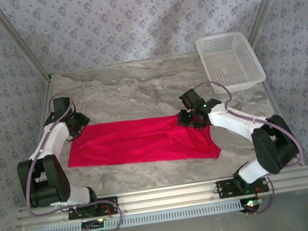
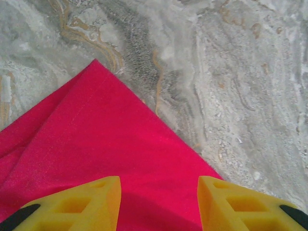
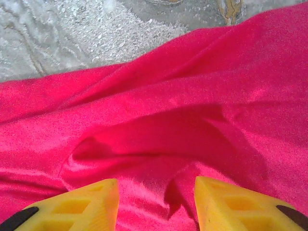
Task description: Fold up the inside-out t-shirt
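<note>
Shirt [image 1: 140, 141] lies spread on the counter [image 1: 138, 86] in the overhead view, a long red band running left to right, with its right end dipping to a corner on the side nearest my bases. My left tool [image 1: 73, 130] sits at the shirt's far left corner. My right tool [image 1: 192, 119] sits over its far edge, near the right end. A white basket [image 1: 220, 37] stands beyond the shirt's right end, well apart from it.

From my left wrist, the shirt [image 2: 96, 144] narrows to a point ahead of me, with a stitched hem along one edge. Bare counter [image 2: 231, 72] lies past that point. My left tool [image 2: 159, 187] is released, its yellow fingers [image 2: 86, 204] spread wide with flat cloth below the gap.

From my right wrist, the shirt [image 3: 168, 96] is rumpled, with long folds running across it and a raised pucker just ahead of me. Counter [image 3: 72, 38] shows past the shirt's far edge. My right tool [image 3: 156, 187] is released too, its fingers [image 3: 226, 202] wide apart, with a small ridge of cloth rising between them. I cannot tell whether they touch the cloth.
</note>
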`<act>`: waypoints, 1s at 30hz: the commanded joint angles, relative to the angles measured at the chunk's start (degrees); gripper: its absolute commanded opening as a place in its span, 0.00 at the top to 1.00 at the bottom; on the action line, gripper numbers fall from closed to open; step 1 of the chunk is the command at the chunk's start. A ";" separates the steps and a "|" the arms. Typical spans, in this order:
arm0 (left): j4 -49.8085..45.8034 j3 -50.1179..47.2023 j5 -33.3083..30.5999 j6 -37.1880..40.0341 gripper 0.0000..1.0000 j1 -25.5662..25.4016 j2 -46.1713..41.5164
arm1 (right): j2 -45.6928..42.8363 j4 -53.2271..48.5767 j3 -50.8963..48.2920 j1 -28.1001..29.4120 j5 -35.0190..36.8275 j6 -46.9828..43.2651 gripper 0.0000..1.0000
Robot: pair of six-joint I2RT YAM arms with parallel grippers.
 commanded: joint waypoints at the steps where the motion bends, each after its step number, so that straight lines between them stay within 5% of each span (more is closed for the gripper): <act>1: -1.05 0.30 0.15 0.74 0.55 -0.08 -1.09 | 1.40 -1.34 2.67 0.59 2.28 0.53 0.52; 11: -1.85 1.29 0.46 0.82 0.55 -0.01 -0.87 | 1.45 1.47 -1.09 2.61 0.29 3.71 0.51; 14: -1.80 1.23 0.81 0.62 0.55 -0.05 -0.92 | 1.50 2.45 -1.48 3.22 -0.16 4.37 0.61; 20: -1.86 1.09 1.22 0.48 0.55 -0.10 -1.49 | -1.31 -0.54 -0.07 5.61 1.88 5.39 0.98; 30: -2.15 1.01 1.37 0.61 0.55 -0.07 -1.96 | -8.37 -0.83 -7.29 19.38 8.55 19.44 0.99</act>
